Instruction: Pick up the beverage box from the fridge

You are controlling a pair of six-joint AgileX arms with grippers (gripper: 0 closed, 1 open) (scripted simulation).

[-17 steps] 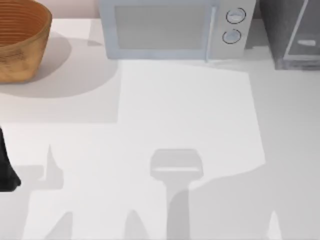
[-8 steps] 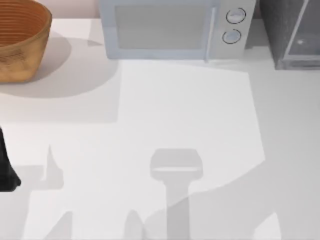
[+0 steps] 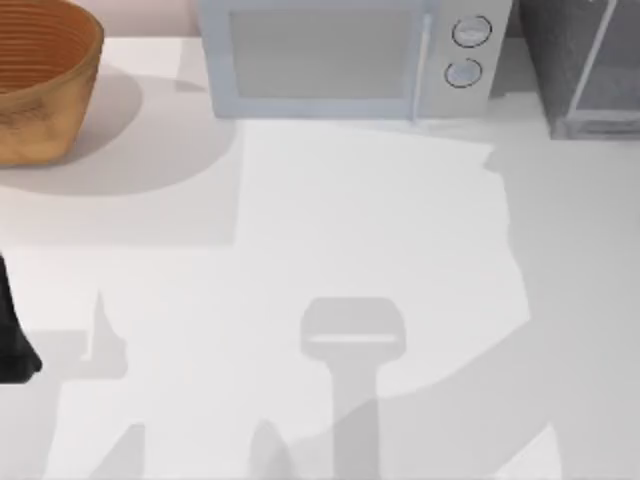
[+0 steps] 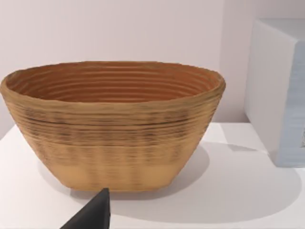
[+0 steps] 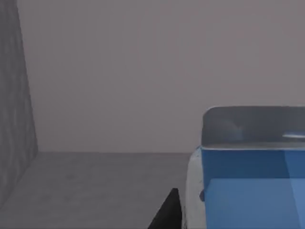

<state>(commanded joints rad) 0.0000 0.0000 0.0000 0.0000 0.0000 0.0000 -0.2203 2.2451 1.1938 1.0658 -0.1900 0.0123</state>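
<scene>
- Top view: fridge (image 3: 585,65) at table's far right corner, next to the microwave (image 3: 345,58). What showed pale behind the fridge door 1 s ago is gone now; shadows at lower right have shifted too. My read: right arm is working inside the fridge, reach under way. Left arm (image 3: 12,335) parked at left edge. Wicker basket (image 3: 40,80) far left.
- Left wrist view: basket (image 4: 112,121) straight ahead, microwave side (image 4: 281,90) beside it; one dark fingertip (image 4: 93,214) low in frame, can't tell spread or pressed.
- Right wrist view: inside the fridge, grey floor (image 5: 95,176) and side wall. Beverage box (image 5: 248,186) very close, blue w/ pale end. One black fingertip (image 5: 167,212) just beside it; grip can't tell.
- Surface: plain white table (image 3: 350,220), pale pink back wall.
</scene>
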